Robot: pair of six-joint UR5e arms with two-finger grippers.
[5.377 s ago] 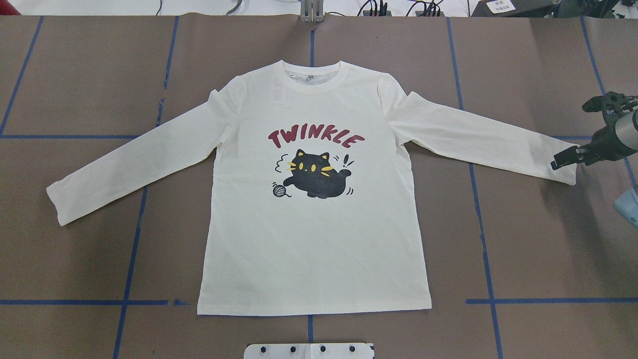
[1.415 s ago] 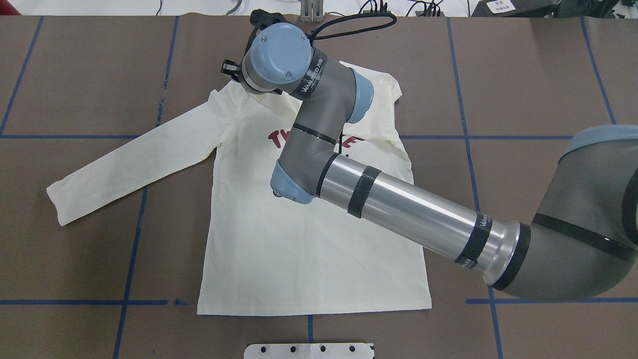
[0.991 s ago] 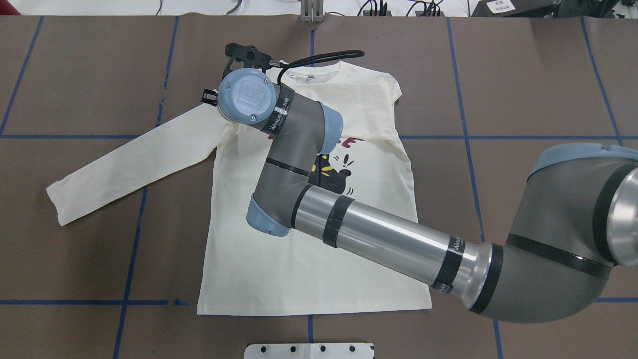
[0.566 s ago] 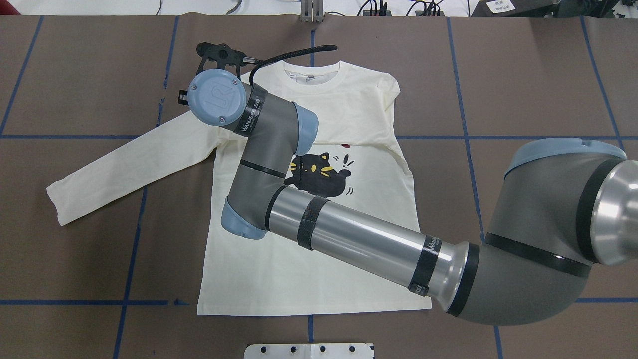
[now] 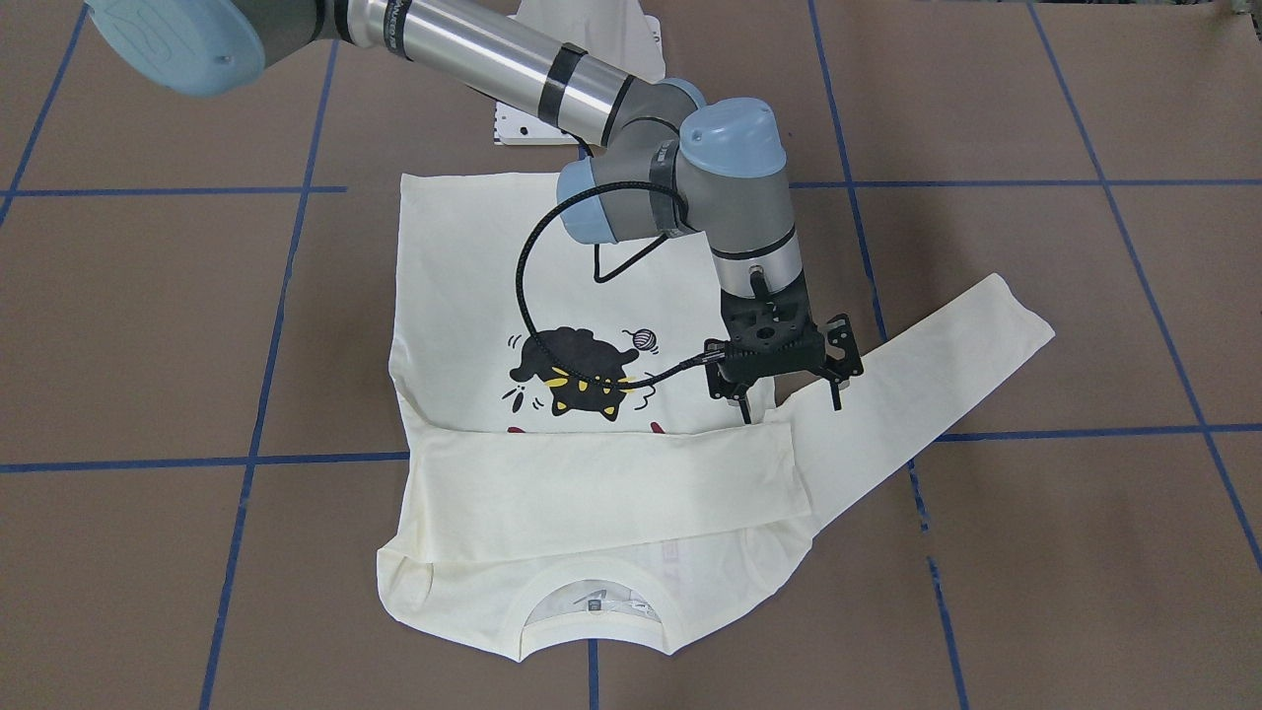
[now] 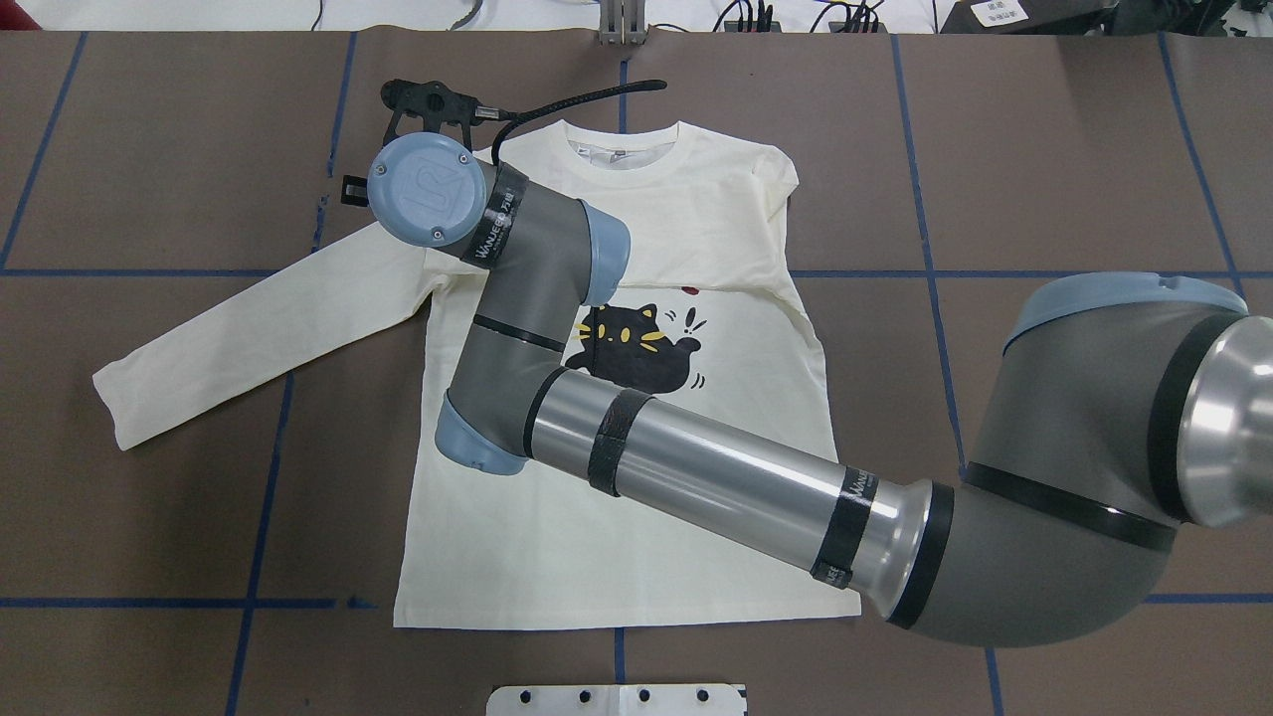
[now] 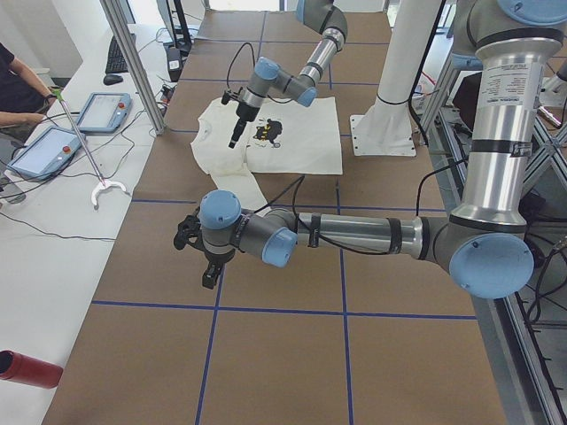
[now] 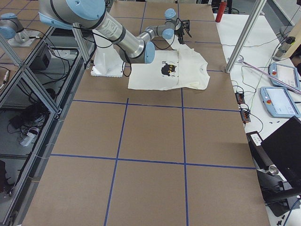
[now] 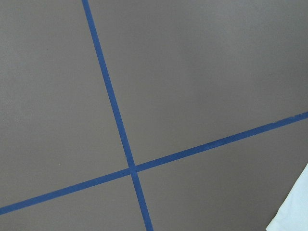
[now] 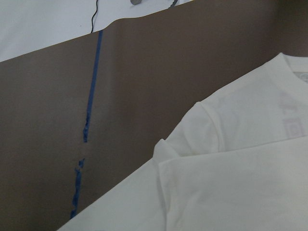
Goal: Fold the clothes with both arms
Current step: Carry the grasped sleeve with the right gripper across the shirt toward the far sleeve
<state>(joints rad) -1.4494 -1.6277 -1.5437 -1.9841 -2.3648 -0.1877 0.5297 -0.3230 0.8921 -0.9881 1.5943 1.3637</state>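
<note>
The cream long-sleeved shirt (image 6: 636, 537) lies flat, print side up, with the black cat showing. Its right sleeve (image 5: 592, 483) is folded across the chest and covers most of the red lettering. The other sleeve (image 6: 249, 318) still stretches out flat to the side. My right arm reaches across the shirt. Its gripper (image 5: 789, 399) hangs open and holds nothing, just above the shoulder where the folded sleeve's cuff ends. The right wrist view shows that shoulder and cuff (image 10: 250, 168). My left gripper (image 7: 205, 266) hovers over bare table past the stretched sleeve's cuff (image 9: 296, 211). It is open and holds nothing.
Blue tape lines (image 6: 264, 467) cross the brown table cover. The white pedestal plate (image 6: 617, 699) sits at the near edge. A person, tablets (image 7: 44, 150) and a white hooked pole are on the side bench, with a red bottle (image 7: 27, 367) at the table's end.
The right sleeve, first spread out with my right gripper at its cuff, now lies folded across the chest. My right wrist has since slid further over the shirt's opposite shoulder.
</note>
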